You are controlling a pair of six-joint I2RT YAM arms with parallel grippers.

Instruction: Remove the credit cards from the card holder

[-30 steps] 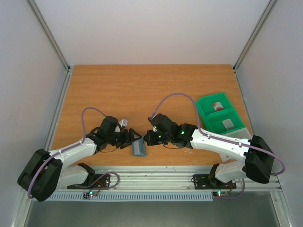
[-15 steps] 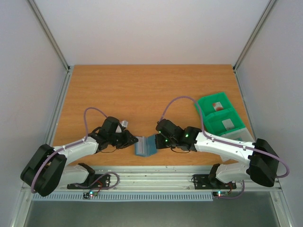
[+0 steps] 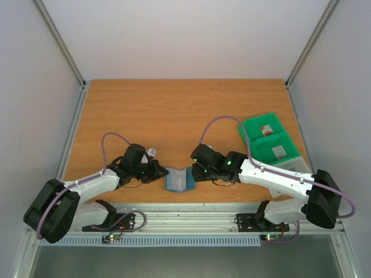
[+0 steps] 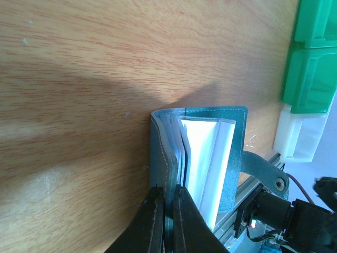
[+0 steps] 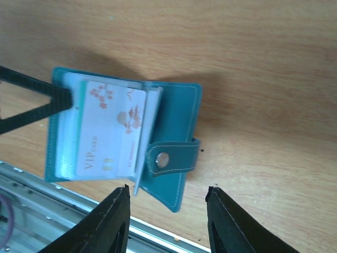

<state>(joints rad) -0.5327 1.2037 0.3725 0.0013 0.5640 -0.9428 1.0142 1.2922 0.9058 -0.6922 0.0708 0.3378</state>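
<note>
The blue-grey card holder (image 3: pixel 178 179) lies spread open near the table's front edge, between the two grippers. My left gripper (image 4: pixel 167 188) is shut on the edge of its left cover (image 4: pixel 160 153), with pale card sleeves (image 4: pixel 208 153) fanned beside it. The right wrist view shows the holder (image 5: pixel 176 118) with a pale credit card (image 5: pixel 110 132) printed "VIP card" in its pocket and the snap strap (image 5: pixel 171 157) hanging loose. My right gripper (image 5: pixel 167 190) stands open just short of the holder's right panel, touching nothing.
A green two-compartment bin (image 3: pixel 255 145) stands at the right, with a red card (image 3: pixel 266 130) in the far compartment and a grey card (image 3: pixel 279 152) in the near one. The table's front rail (image 3: pixel 191 215) runs close in front of the holder.
The left gripper shut on the holder's left cover. The right gripper pulled the right panel open, then let go and opened. The holder went from folded to spread.
</note>
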